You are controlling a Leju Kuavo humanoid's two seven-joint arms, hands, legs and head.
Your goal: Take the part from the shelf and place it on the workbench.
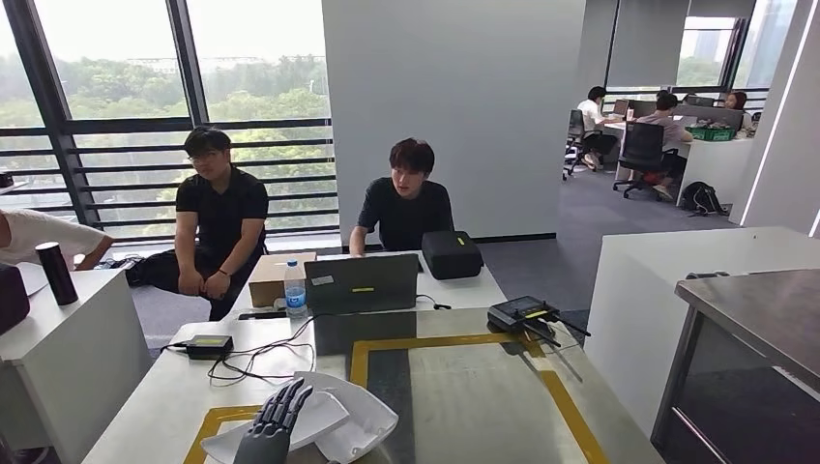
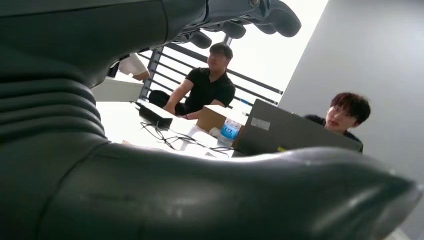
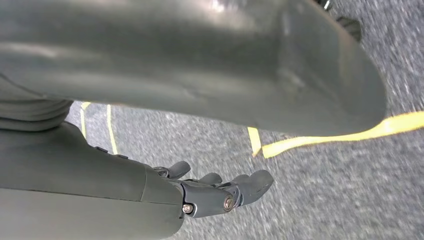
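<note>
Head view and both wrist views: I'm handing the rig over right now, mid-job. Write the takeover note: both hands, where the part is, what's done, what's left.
Left hand: over the workbench, fingers raised in the air, not touching the white part.
Right hand: hangs at the robot's side above the grey carpet, fingers loosely curled, holding nothing.
Part: a white curved shell lying on the workbench, near its front left corner, inside the yellow tape outline.
Done: the part is off the shelf and on the workbench.
Left: move the left hand clear and check that the part lies steady.
</note>
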